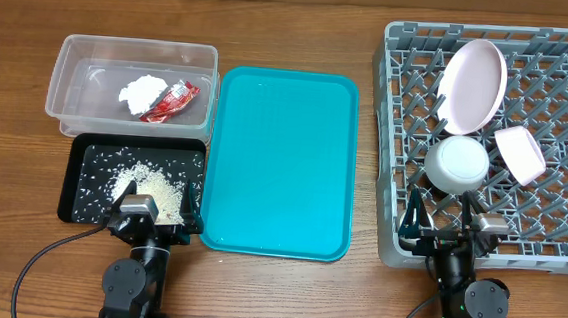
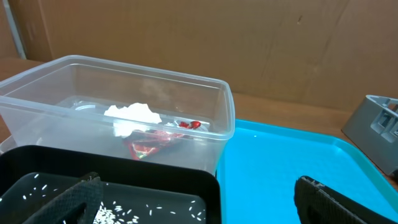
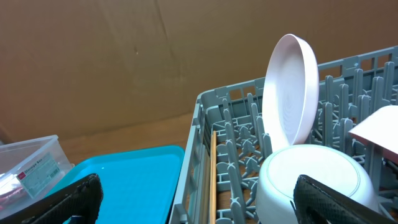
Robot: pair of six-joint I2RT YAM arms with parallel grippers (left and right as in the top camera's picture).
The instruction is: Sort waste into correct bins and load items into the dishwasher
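Left fingers (image 2: pixel 323 202) spread wide, nothing btwn them, raised above near edge of black tray (image 1: pixel 66 179), front-left of table (image 1: pixel 293 29). Right fingers (image 3: pixel 342 202) likewise spread apart, empty, at front-left corner of grey dish rack (image 1: pixel 386 136).

Waste:
- White tissue (image 1: pixel 143 91) and red wrapper (image 1: pixel 173 101) both inside clear tub (image 1: pixel 137 44), touching, wrapper to the right of the tissue.
- Rice scraps (image 1: pixel 152 185) in the black tray: a pile toward near-centre, loose grains scattered over the rest of the floor.
- Tub sits just behind the black tray, edges touching or nearly so.

Teal tray (image 1: pixel 284 164) lies btwn the bins and the rack, just beside the black tray.

Dishes in rack:
- Large plate (image 1: pixel 473 84) on edge, leaning among pegs toward the back.
- Bowl (image 1: pixel 456 163) upside down in front of it. Right wrist view shows them overlapping; can't tell if touching.
- Small plate (image 1: pixel 520 153) tilted, just right of the bowl.
- Wooden chopstick (image 3: pixel 213 174) lies along the inside of the rack's left wall. Only one stick clear in right wrist view, can't tell about a 2nd.
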